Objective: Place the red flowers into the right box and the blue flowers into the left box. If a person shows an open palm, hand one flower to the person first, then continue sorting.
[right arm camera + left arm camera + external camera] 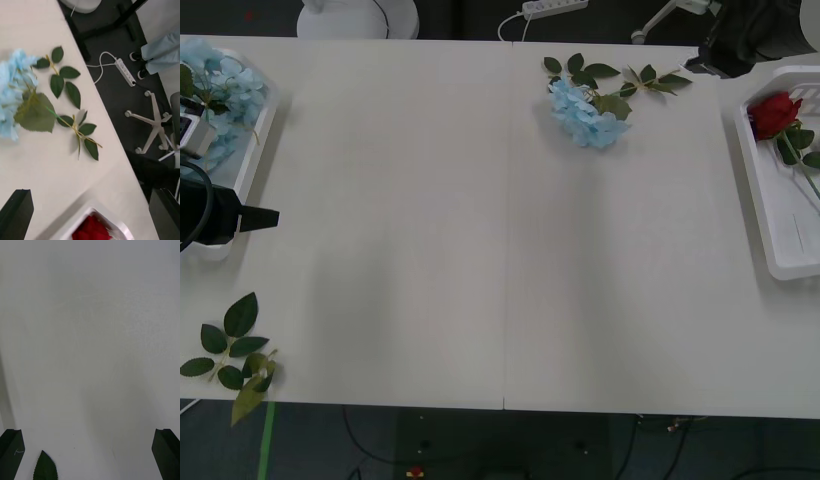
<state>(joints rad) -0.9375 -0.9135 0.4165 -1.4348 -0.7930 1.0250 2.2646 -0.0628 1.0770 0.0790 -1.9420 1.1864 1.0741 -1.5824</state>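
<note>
The white table point(480, 250) runs across the whole front view, with a white box point(255, 150) at its left edge and another white box point(780, 230) at its right edge. The left box holds a heap of blue flowers point(220, 85); the right box holds one red flower point(773, 113), bloom toward the far end and stem running nearer. One more blue flower point(585, 112) lies loose on the table near the far edge, right of centre, its leafy stem point(650, 82) pointing toward the right box; nothing lies between it and either box. A bloomless leaf sprig point(235, 355) lies at the near left corner, well apart from everything else. The left gripper point(265, 216) hangs just beside the left box, its black fingers point(11, 452) spread wide with nothing between them. The right gripper point(90, 217) hovers just off the far end of the right box, fingers wide apart and empty. Beyond the table a dark floor carries a power strip point(125, 71) and a chair base point(153, 123)
</note>
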